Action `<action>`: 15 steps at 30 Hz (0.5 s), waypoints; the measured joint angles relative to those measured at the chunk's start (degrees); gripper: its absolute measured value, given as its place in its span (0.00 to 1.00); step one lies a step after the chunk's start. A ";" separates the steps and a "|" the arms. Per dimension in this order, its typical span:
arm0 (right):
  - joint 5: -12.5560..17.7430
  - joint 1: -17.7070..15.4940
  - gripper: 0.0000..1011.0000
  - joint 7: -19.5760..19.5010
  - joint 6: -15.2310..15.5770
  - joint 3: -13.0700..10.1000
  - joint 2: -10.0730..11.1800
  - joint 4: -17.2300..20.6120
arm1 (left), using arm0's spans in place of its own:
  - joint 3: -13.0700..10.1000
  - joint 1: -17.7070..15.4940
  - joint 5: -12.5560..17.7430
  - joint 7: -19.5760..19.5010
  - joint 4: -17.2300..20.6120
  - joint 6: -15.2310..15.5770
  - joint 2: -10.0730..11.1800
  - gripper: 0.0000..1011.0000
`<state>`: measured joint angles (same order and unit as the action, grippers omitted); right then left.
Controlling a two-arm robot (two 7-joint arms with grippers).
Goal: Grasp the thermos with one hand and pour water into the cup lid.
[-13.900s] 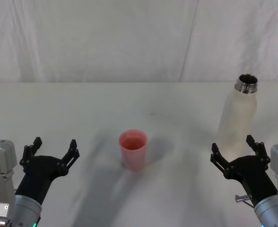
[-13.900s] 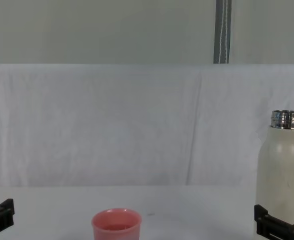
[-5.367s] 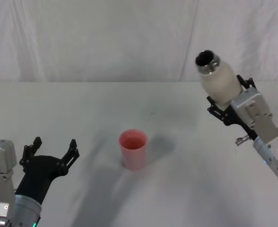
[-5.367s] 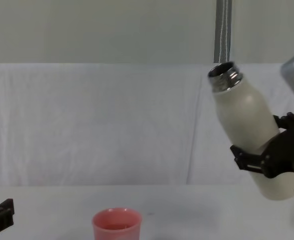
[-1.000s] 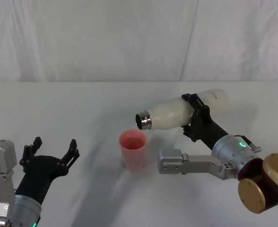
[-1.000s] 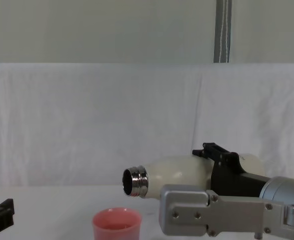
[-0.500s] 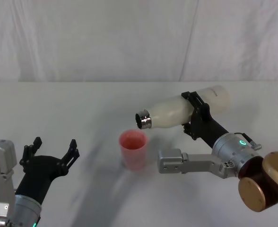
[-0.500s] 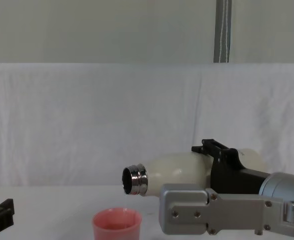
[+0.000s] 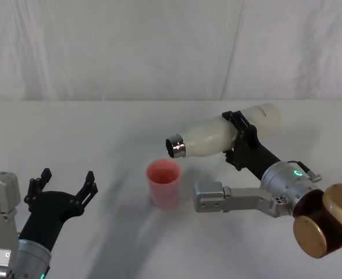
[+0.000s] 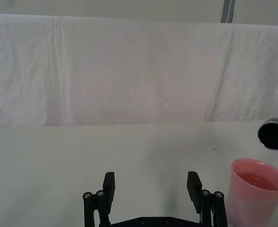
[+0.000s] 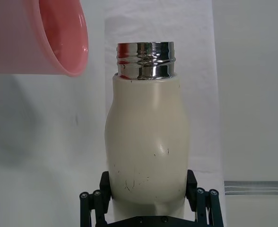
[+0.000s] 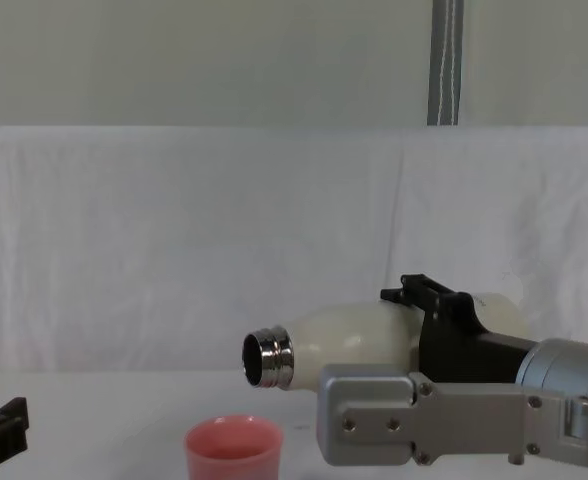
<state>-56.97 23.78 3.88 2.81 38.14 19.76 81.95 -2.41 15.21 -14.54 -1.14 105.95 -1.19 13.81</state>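
The right claw (image 9: 239,141) grips the thermos (image 9: 217,136) held sideways — steel mouth just above the cup lid mid-worktop (image 9: 101,133). The left claw (image 9: 63,185) rests spread wide, near left.

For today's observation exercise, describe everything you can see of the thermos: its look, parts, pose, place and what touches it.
The thermos is a cream-white matte bottle with rounded shoulders and a shiny threaded steel neck, uncapped, its dark mouth open. Faint scuffs mark its body. It is held off the table, lying nearly level, mouth toward the robot's left, just above and beside the pink cup lid. The right gripper clamps its lower body; nothing else touches it. No stream of water is visible.
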 joint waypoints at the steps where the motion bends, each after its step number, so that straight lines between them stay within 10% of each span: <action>1: -0.10 0.04 0.94 0.02 0.02 0.04 0.04 0.05 | 0.00 0.00 0.00 0.00 0.00 0.00 0.00 0.99; 15: -0.49 0.15 0.94 0.24 0.02 0.51 0.29 0.43 | 0.00 0.00 0.00 0.00 0.00 0.00 0.00 0.99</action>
<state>-57.46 23.93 4.11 2.82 38.65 20.05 82.38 -2.41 15.21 -14.54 -1.14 105.95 -1.19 13.80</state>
